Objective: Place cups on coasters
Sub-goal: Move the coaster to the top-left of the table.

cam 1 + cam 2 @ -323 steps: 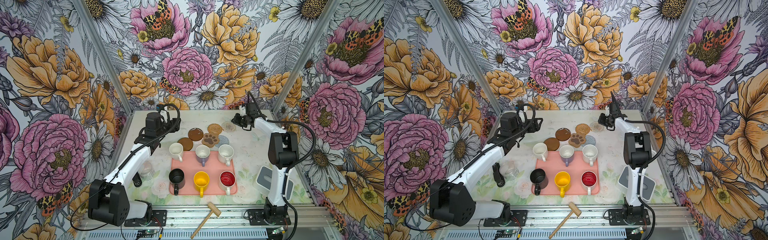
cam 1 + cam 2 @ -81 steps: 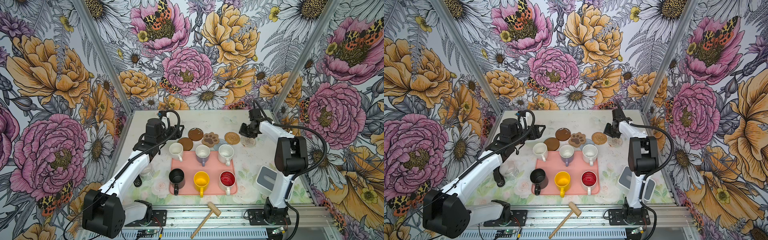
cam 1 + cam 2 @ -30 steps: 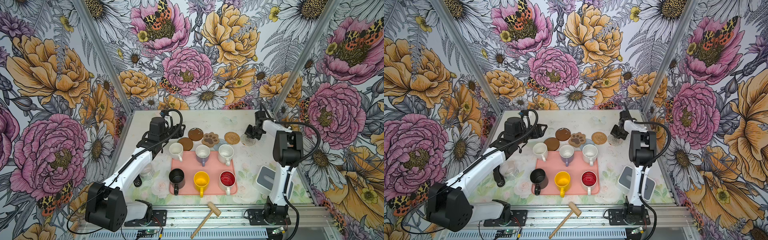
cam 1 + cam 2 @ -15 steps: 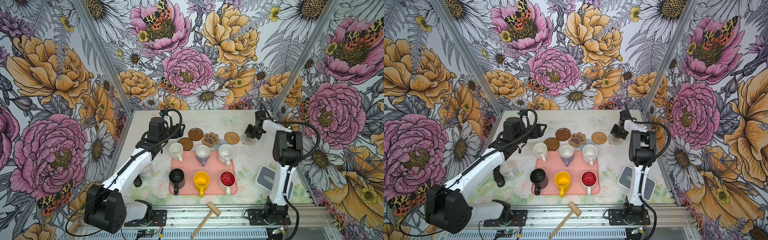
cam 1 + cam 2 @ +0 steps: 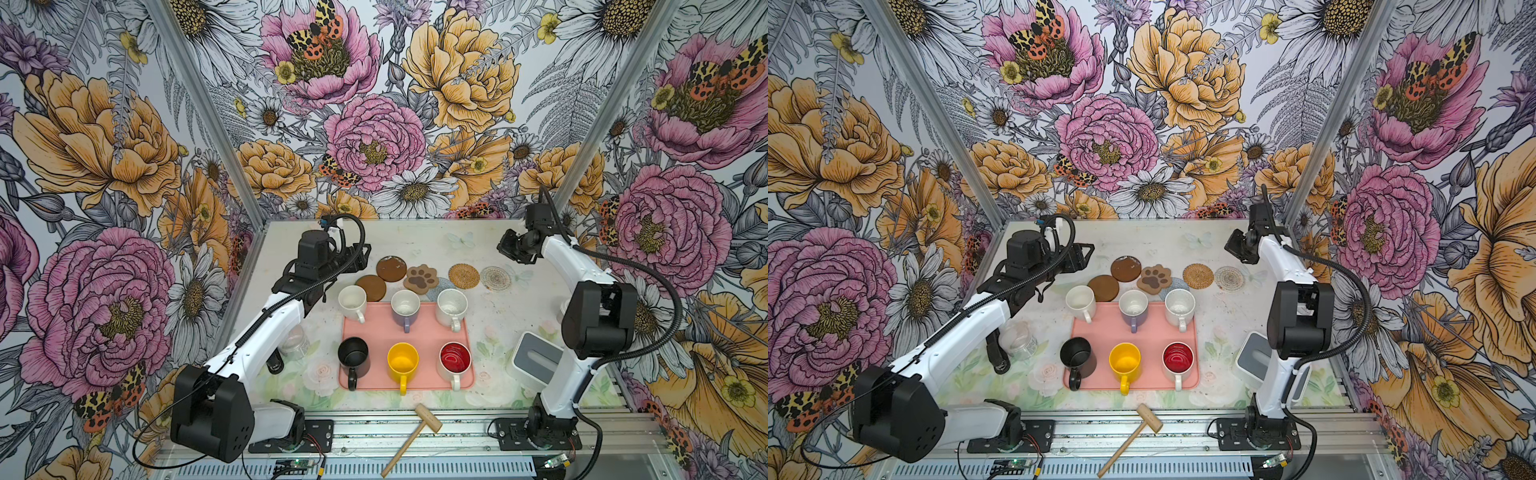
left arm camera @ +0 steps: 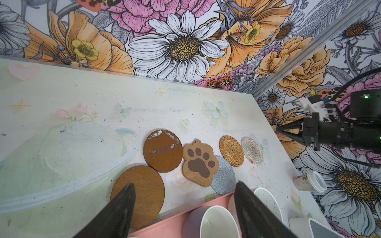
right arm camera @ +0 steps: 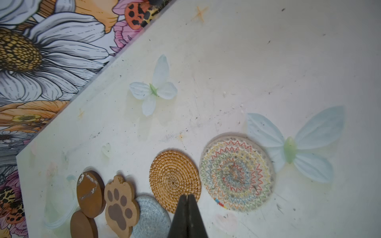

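Six cups stand on the pink tray (image 5: 428,336). A white one (image 5: 352,299), a lavender one (image 5: 405,305) and a speckled white one (image 5: 451,303) form the far row. Black (image 5: 353,355), yellow (image 5: 402,362) and red-inside (image 5: 454,359) cups form the near row. Behind them lie the coasters: two brown discs (image 5: 391,268) (image 5: 371,287), a paw (image 5: 421,278), a grey-blue round (image 5: 442,286) partly under the paw, a tan woven round (image 5: 464,275) and a pale round (image 5: 495,277). My left gripper (image 6: 184,184) hangs open and empty above the discs and lavender cup. My right gripper (image 7: 187,195) is shut and empty above the tan round.
A clear glass jar (image 5: 296,343) stands left of the tray under my left arm. A white box (image 5: 536,359) sits at the right by the right arm's base. A small lidded paper cup (image 6: 311,182) stands near the right wall. A wooden mallet (image 5: 415,432) lies on the front rail.
Since the oldest frames the tan and pale woven rounds have shifted right and nearer. The right gripper has lifted off the pale round. Over the last second the right arm moves up and away.
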